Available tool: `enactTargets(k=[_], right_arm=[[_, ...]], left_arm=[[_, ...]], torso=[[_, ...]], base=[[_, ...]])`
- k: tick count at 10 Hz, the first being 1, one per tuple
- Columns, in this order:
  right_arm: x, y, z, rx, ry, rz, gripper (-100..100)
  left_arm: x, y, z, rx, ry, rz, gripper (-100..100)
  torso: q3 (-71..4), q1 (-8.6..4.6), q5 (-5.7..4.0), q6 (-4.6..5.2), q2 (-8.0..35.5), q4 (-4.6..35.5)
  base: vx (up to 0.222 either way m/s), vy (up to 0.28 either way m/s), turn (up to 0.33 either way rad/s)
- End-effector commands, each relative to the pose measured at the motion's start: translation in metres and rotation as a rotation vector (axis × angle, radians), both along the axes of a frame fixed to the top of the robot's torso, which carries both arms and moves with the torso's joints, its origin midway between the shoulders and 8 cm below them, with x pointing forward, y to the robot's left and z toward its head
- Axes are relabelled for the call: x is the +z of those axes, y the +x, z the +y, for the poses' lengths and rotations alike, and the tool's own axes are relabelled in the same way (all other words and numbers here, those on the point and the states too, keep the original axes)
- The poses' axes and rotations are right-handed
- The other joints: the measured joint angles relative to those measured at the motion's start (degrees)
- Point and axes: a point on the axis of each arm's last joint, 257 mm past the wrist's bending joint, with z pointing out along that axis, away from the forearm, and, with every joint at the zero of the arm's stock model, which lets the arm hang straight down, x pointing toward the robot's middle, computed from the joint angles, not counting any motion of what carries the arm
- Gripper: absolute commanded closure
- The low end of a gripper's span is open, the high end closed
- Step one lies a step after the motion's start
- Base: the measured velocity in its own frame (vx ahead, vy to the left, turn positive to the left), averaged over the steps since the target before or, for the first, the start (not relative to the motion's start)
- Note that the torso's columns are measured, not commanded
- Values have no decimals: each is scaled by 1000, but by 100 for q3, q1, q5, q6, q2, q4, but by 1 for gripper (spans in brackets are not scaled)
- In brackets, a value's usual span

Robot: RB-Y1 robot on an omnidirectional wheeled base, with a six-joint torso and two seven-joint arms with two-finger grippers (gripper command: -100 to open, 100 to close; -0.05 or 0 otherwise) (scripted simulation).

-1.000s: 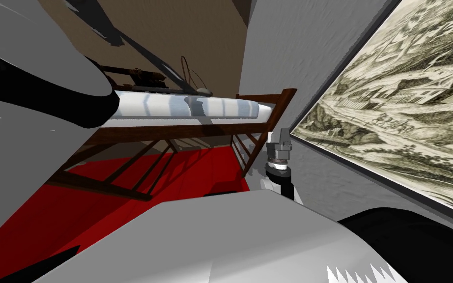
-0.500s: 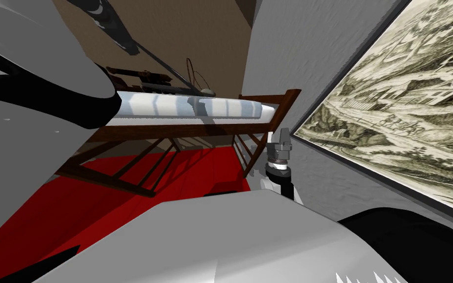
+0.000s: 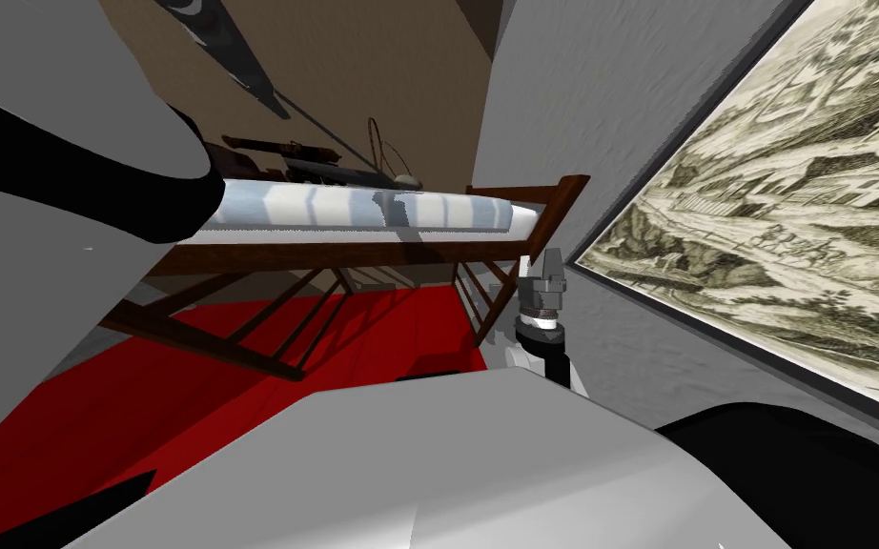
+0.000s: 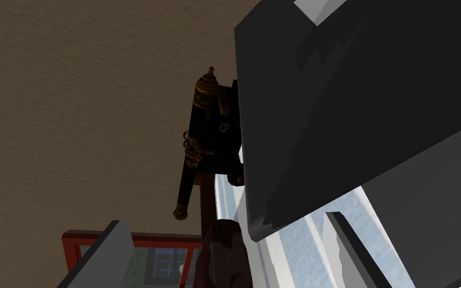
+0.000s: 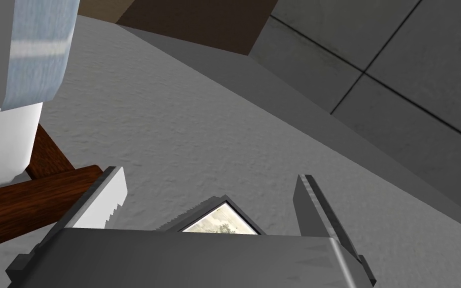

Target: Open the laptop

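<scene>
The laptop lies on the bed. Its dark base rests on the mattress, and its lid stands raised as a thin dark slanted panel. In the left wrist view the lid is a broad dark sheet just past my left gripper. That gripper is open; its fingers stand wide apart and do not touch the lid, whose lower corner hangs over the gap. My right gripper hangs open beside the bed's foot, near the wall, and its wrist view shows nothing between its fingers.
The bed has a white and pale blue mattress on a dark wooden frame over a red rug. A large framed landscape picture hangs on the grey wall. A dark ornate object stands beyond the lid, and a red-framed window shows behind it.
The lid's dark edge has slid down and to the right and stands a little steeper. The whole head picture has shifted slightly. The right arm has not moved.
</scene>
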Motion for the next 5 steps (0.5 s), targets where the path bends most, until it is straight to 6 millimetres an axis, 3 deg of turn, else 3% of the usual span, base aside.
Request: enactTargets(k=[1,5], right_arm=[[0,0,0,0,0,0,0],[0,0,0,0,0,0,0]], left_arm=[[14,-15,0,3,3,4,-100],[35,-38,-1,7,2,4,-100]], torso=[[-3,4,2,0,-2,-4],[23,2,-2,-1,34,14]], base=[[54,9,-7],[54,13,-12]])
